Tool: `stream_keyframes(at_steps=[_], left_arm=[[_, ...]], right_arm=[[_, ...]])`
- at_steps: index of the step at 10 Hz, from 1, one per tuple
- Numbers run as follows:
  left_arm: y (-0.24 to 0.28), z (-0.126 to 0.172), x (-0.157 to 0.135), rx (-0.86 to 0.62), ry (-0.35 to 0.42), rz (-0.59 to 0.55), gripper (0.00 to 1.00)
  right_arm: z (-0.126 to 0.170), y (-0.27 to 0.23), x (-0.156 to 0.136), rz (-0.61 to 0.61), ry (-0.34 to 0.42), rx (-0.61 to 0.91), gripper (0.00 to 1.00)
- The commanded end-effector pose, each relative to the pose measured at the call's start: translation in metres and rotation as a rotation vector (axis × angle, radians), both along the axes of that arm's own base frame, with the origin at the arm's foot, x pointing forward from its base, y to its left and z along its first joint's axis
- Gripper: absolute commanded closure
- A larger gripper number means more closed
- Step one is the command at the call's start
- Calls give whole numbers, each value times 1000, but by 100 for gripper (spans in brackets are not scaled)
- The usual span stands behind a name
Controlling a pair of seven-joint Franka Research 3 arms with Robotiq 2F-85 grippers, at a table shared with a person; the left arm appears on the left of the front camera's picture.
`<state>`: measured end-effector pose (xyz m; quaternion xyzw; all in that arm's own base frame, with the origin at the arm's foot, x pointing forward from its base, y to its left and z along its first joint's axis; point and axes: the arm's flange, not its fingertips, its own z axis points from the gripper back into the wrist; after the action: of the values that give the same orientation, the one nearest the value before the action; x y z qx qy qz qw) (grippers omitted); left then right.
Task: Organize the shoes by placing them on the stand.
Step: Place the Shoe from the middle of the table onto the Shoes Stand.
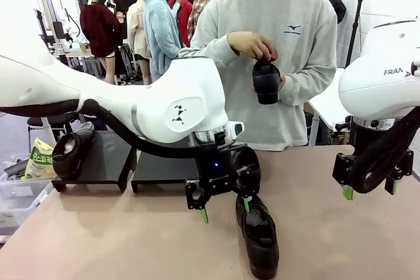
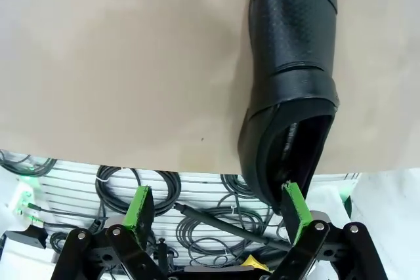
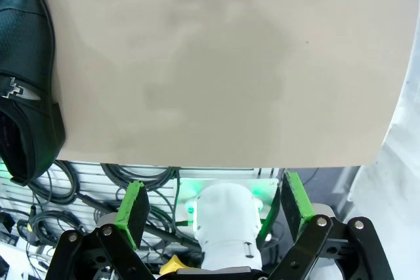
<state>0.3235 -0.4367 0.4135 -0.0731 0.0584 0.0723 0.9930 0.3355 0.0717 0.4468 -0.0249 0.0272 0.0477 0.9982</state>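
Black matte shoe [image 1: 260, 244] lies on the tan table [image 1: 98, 240], approx. mid-table on the robot's side. We see the left gripper [image 1: 225, 210] right by it, its arm reaching in across the middle, jaws wide apart w/ nothing between them. In the left wrist view one green pad [image 2: 295, 209] sits right at the rim of the shoe's ankle opening; we can't tell if it touches. The other pad [image 2: 139, 208] is well clear of the shoe. The shoe's textured upper runs away from the pads toward the top of that view.

The right gripper [image 1: 371, 189] hangs over bare table at the right side, well apart from the shoe, jaws also spread wide and holding nothing. In its wrist view we get tan tabletop ahead of the pads and the same shoe at the left edge, a small silver detail on its side.

A second shoe [image 1: 69, 152] sits on the left stand [image 1: 108, 155], a low black platform at the table's far left. A dark shape just behind it could be another shoe; we can't tell. The second stand [image 1: 161, 170] is just beside the first, partly behind the left arm.

A person in a grey sweatshirt [image 1: 308, 57] stands at the far side, holding a third shoe [image 1: 266, 83] at chest height, upper toward us, one hand [image 1: 252, 45] over its top.
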Motion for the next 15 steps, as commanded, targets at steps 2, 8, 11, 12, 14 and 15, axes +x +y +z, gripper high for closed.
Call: stream_keyframes(at_steps=[2, 8, 11, 12, 14, 15], left_arm=[[-21, -4, 2, 2, -17, -37, 0], [-39, -49, -8, 48, 48, -132, 0], [-36, -61, -7, 56, 10, -167, 0], [-36, -63, -8, 57, 18, -172, 0], [-36, -63, -9, 64, -21, -249, 33], [-36, -63, -7, 66, -14, -240, 51]], right_arm=[[2, 1, 0, -6, 8, 4, 0], [2, 1, 0, -6, 8, 4, 0], [2, 1, 0, -6, 8, 4, 0], [2, 1, 0, -6, 8, 4, 0], [2, 1, 0, -6, 8, 4, 0], [2, 1, 0, -6, 8, 4, 0]])
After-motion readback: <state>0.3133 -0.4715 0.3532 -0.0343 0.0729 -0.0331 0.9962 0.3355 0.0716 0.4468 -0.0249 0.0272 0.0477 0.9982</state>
